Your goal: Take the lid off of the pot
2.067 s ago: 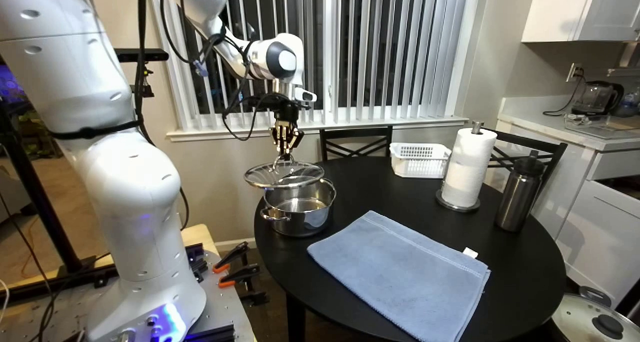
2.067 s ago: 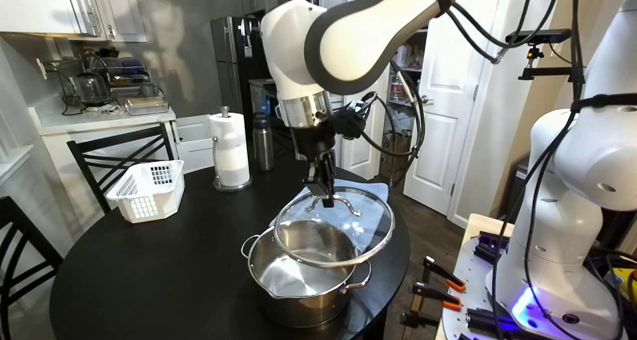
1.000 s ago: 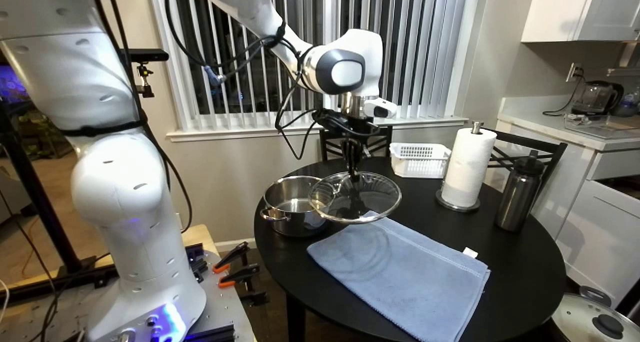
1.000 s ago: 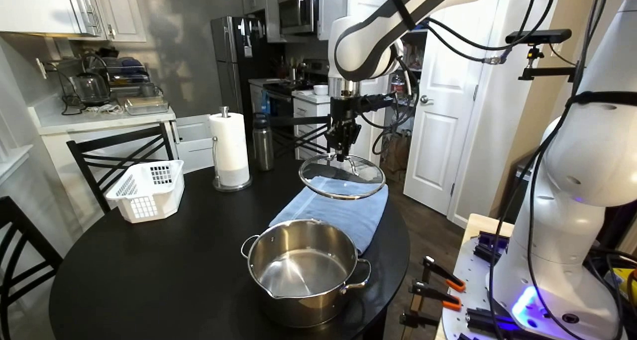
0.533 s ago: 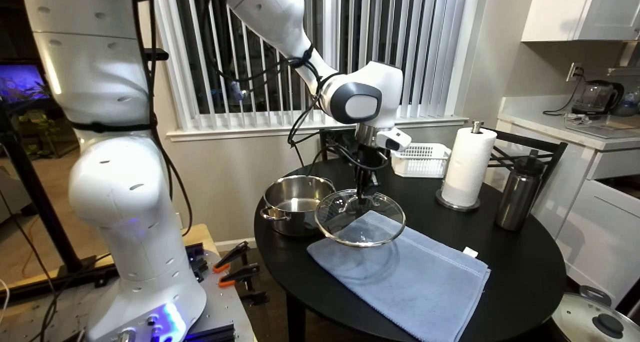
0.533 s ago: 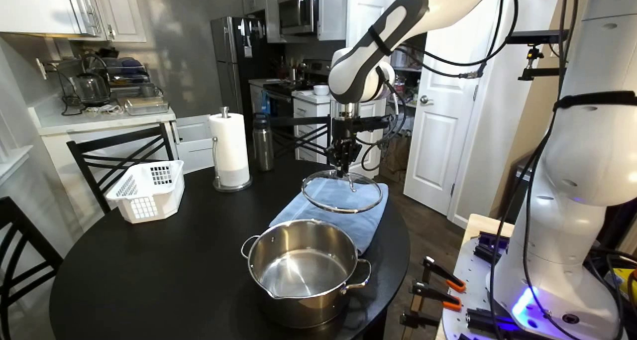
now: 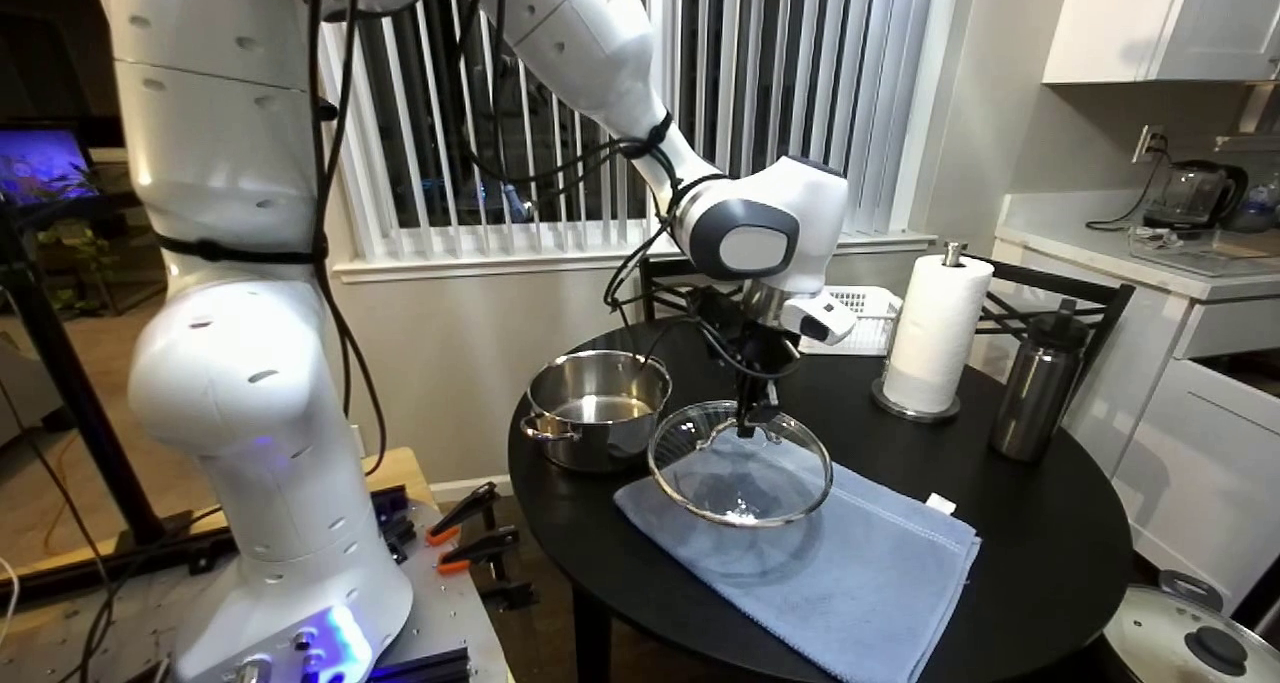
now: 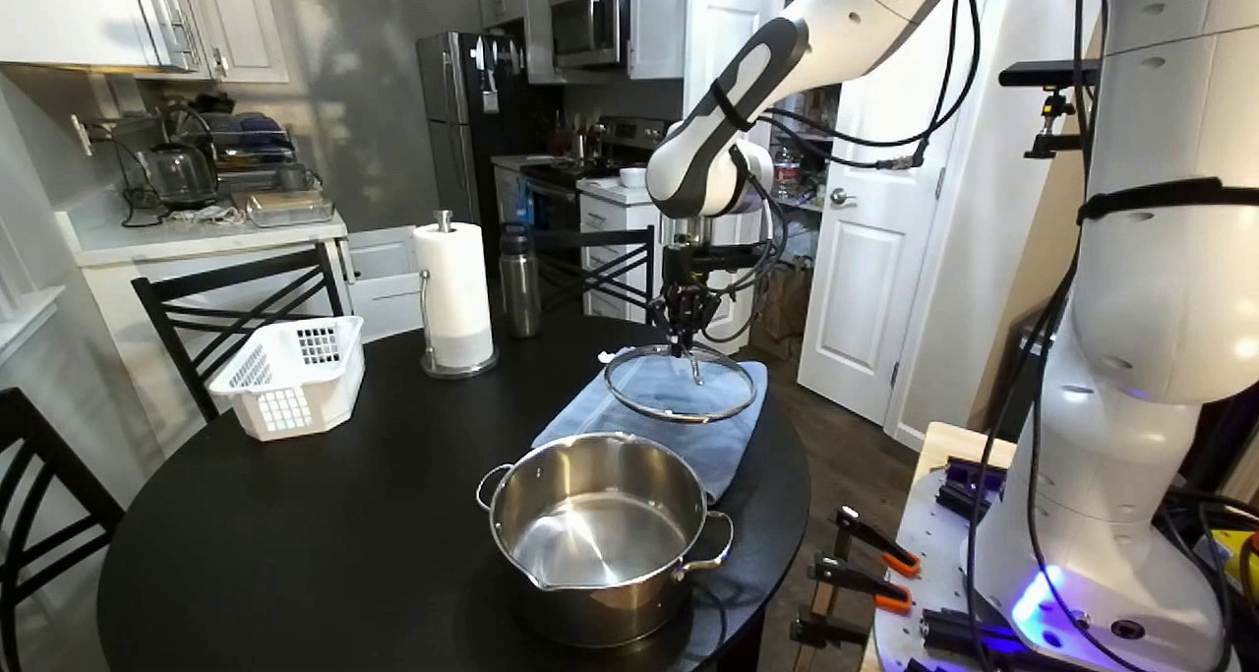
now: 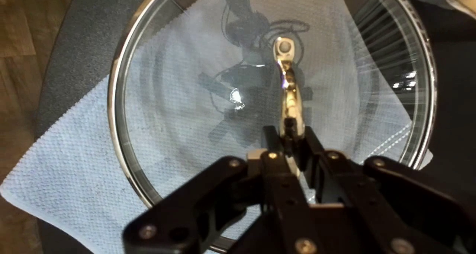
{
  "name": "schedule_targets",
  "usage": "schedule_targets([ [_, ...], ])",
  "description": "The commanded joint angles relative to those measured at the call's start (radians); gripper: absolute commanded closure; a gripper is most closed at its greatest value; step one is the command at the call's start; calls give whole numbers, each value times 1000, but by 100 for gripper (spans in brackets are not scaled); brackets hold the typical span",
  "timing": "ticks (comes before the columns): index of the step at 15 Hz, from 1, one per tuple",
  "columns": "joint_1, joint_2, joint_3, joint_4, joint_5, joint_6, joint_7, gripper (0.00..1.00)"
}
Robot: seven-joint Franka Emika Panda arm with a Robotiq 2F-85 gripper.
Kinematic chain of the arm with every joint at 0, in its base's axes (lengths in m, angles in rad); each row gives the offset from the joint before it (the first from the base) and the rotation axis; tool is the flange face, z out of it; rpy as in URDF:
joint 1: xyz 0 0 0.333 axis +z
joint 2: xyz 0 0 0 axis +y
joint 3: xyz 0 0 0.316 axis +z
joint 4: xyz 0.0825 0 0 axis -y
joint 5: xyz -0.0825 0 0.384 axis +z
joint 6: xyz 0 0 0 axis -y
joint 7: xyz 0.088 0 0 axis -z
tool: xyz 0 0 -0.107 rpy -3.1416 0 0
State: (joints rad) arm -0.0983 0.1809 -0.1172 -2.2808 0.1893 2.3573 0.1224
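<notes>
The clear glass lid point(image 7: 740, 478) has a metal rim and an arched metal handle point(image 9: 290, 94). My gripper point(image 9: 292, 135) is shut on that handle, with one finger on each side of it. In both exterior views the lid point(image 8: 679, 406) hangs from the gripper point(image 8: 681, 345) over the blue cloth, beside the pot. It looks slightly tilted and low; I cannot tell whether its rim touches the cloth. The shiny steel pot point(image 7: 610, 443) stands uncovered on the black table, and its inside shows in an exterior view point(image 8: 600, 544).
The blue cloth point(image 7: 850, 573) lies flat on the round black table point(image 8: 325, 534). A white basket point(image 8: 295, 377), a paper towel roll point(image 7: 938, 338) and a steel bottle point(image 7: 1038, 393) stand farther along. Another glass lid with a dark knob point(image 7: 1215, 651) is low beyond the table edge.
The gripper has carried the lid from above the pot sideways to over the blue cloth, and lowered it. Over the last half second it has moved slightly more. The pot has not moved.
</notes>
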Motion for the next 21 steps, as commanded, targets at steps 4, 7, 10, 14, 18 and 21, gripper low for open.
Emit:
schedule_targets([
  [4, 63, 24, 3, 17, -186, 53, 182, 96],
  [7, 102, 63, 8, 48, -249, 54, 250, 96],
  [10, 117, 115, 7, 95, -241, 51, 261, 96],
  [14, 100, 166, -5, 149, -214, 46, 245, 96],
  [18, 96, 184, -13, 170, -203, 42, 247, 51],
  [21, 104, 165, -15, 163, -215, 46, 256, 33],
])
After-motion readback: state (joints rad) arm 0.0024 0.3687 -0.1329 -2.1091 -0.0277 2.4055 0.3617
